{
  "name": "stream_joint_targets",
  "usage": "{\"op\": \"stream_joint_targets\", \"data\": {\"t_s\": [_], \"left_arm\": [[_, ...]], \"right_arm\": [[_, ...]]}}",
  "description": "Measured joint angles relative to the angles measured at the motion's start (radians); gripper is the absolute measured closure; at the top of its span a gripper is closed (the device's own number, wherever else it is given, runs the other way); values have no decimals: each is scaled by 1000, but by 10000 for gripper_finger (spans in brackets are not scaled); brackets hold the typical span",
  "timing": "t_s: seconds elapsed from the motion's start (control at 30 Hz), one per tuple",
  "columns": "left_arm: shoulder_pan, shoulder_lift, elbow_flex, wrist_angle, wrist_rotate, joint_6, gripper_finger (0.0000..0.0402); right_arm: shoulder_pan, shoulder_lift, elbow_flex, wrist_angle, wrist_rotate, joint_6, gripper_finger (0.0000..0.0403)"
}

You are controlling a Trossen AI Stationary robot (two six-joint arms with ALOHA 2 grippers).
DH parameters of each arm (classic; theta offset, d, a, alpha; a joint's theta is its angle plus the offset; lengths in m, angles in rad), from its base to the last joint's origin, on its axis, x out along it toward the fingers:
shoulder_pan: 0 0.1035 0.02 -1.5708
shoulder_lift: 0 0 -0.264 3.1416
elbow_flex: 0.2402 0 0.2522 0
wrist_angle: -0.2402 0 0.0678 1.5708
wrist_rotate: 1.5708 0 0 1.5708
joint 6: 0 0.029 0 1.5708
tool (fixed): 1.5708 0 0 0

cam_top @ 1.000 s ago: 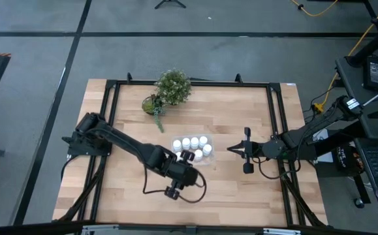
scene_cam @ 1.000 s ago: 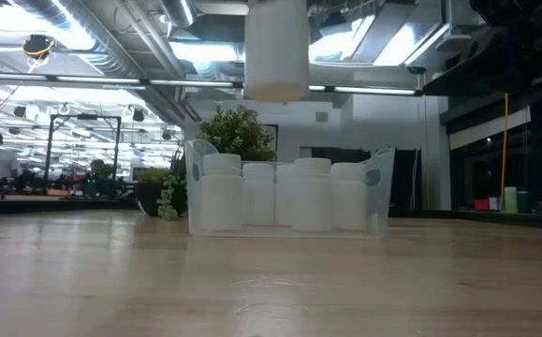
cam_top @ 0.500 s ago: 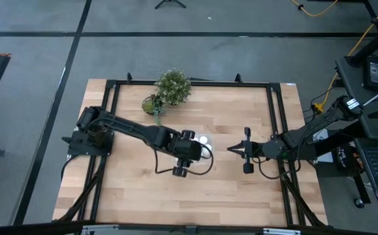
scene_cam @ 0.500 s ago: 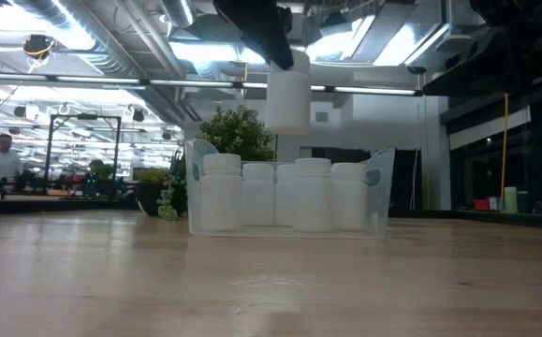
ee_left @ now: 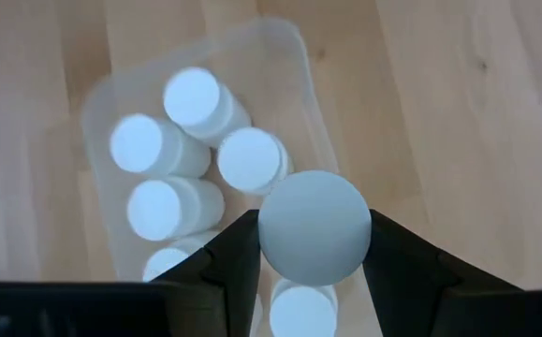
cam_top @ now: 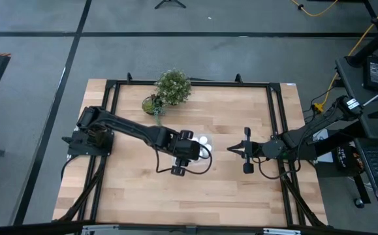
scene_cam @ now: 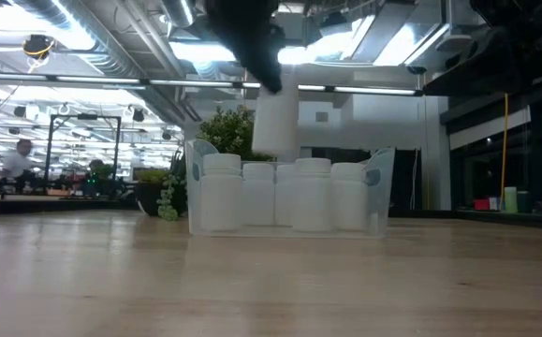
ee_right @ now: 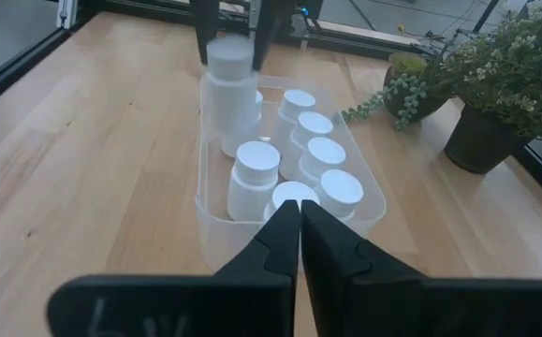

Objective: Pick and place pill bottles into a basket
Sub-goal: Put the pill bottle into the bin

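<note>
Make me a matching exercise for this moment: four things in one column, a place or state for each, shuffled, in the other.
1. left gripper
2. right gripper
3. basket
4. potted plant

A. at the table's far edge
B. shut, empty, right of the basket
C. already holds several standing pill bottles
D. holds a pill bottle above the basket

Pairs: 1-D, 2-B, 3-C, 4-A

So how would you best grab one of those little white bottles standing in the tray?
From straight above, pinching the sides just under the cap. The bottles stand upright and close together in the clear basket, so only their tops are free; the left gripper holds its bottle that way.
</note>
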Motion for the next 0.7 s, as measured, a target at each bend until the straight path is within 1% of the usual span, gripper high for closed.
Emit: {"op": "stream_joint_targets", "data": {"t_s": [0.2, 0.6, 0.7], "left_arm": [[17, 0, -93, 89, 0, -8, 250], [73, 7, -97, 116, 6, -9, 250], [79, 8, -142, 173, 21, -8, 250]], "right_arm": [[0, 0, 0, 0, 0, 0, 384], [0, 0, 0, 0, 0, 0, 384], [0, 0, 0, 0, 0, 0, 384]]}}
